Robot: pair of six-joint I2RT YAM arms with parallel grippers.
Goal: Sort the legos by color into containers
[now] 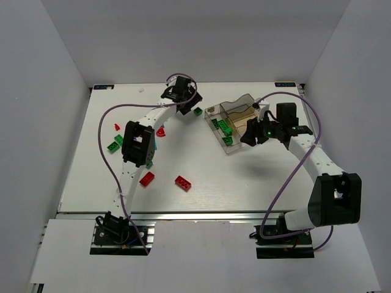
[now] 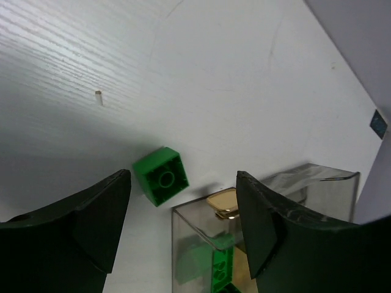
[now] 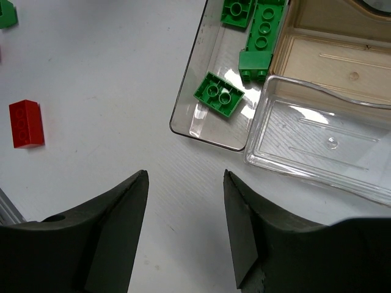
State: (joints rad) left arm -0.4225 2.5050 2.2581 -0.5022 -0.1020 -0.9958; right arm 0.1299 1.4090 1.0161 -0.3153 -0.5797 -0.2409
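The clear tray (image 1: 239, 110) stands at the back right of the table; its long section (image 3: 208, 141) holds four green legos (image 3: 219, 94). A loose green lego (image 2: 160, 176) lies studs down on the table just outside the tray's corner (image 2: 201, 220). My left gripper (image 2: 183, 177) hovers open above that brick, nothing between its fingers; in the top view it (image 1: 177, 93) is at the back centre. My right gripper (image 3: 185, 174) is open and empty over bare table, just in front of the tray's near end (image 1: 229, 149).
Loose legos lie on the left half: red ones (image 1: 146, 179) (image 1: 182, 183) near the front, a red one (image 1: 160, 132) by the left arm, green ones (image 1: 113, 146) at the left. A red brick (image 3: 26, 124) shows left of my right gripper. White walls enclose the table.
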